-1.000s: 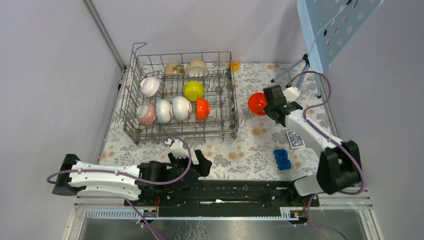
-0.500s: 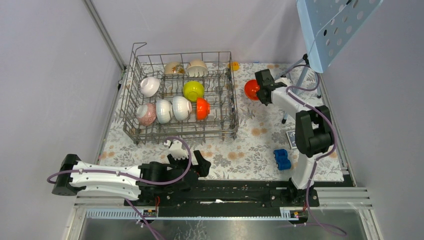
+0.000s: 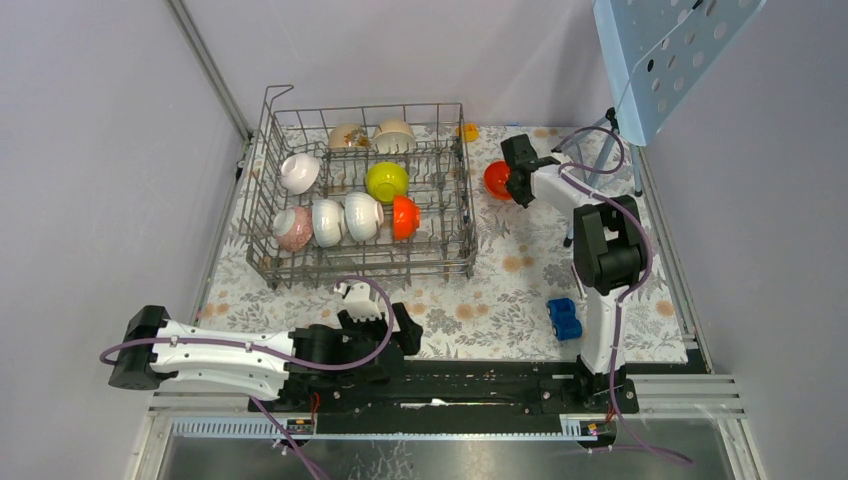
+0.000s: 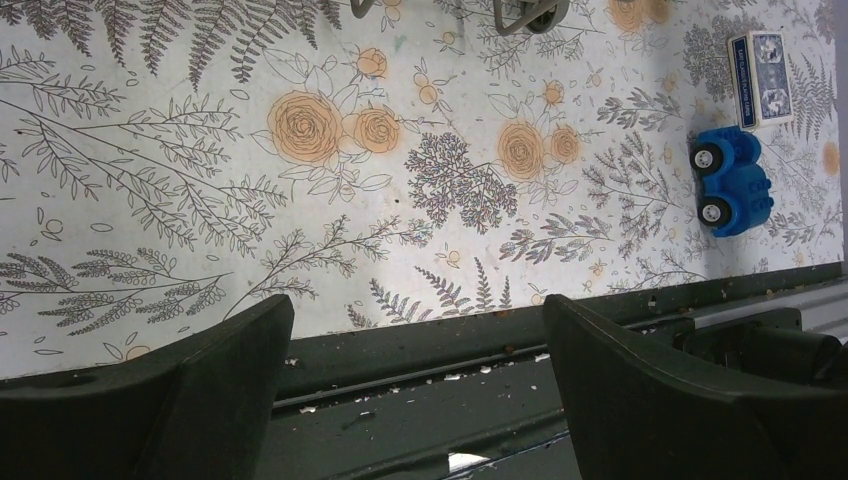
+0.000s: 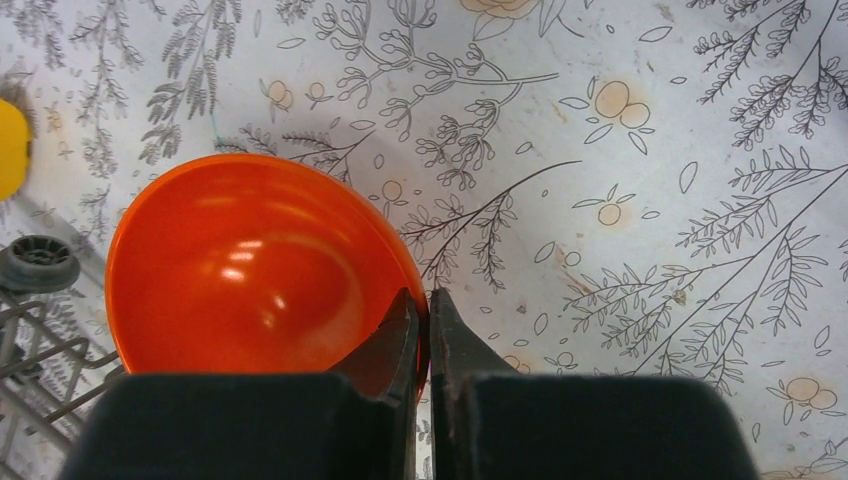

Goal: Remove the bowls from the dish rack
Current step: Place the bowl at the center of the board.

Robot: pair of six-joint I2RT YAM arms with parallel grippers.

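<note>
The grey wire dish rack (image 3: 360, 266) stands at the far left and holds several bowls: white (image 3: 299, 172), beige (image 3: 347, 136), yellow-green (image 3: 387, 181), pink-speckled (image 3: 293, 228) and orange-red (image 3: 404, 217). Just right of the rack, another orange-red bowl (image 3: 496, 180) hangs low over the floral mat. My right gripper (image 3: 512, 178) is shut on its rim, one finger inside the bowl (image 5: 250, 270) and one outside. The right gripper (image 5: 422, 300) shows this pinch clearly in the wrist view. My left gripper (image 3: 400, 326) rests open at the near edge, its jaws (image 4: 420, 330) wide apart with nothing between them.
A blue toy car (image 3: 564, 319) lies near the right arm's base and shows in the left wrist view (image 4: 733, 180) beside a card box (image 4: 758, 65). A small yellow object (image 3: 467, 131) sits behind the rack's far right corner. A tripod with a perforated blue panel (image 3: 670, 50) stands far right.
The right arm has carried the orange-red bowl away from me and slightly left, coming down as it went. The left arm barely shifted.
</note>
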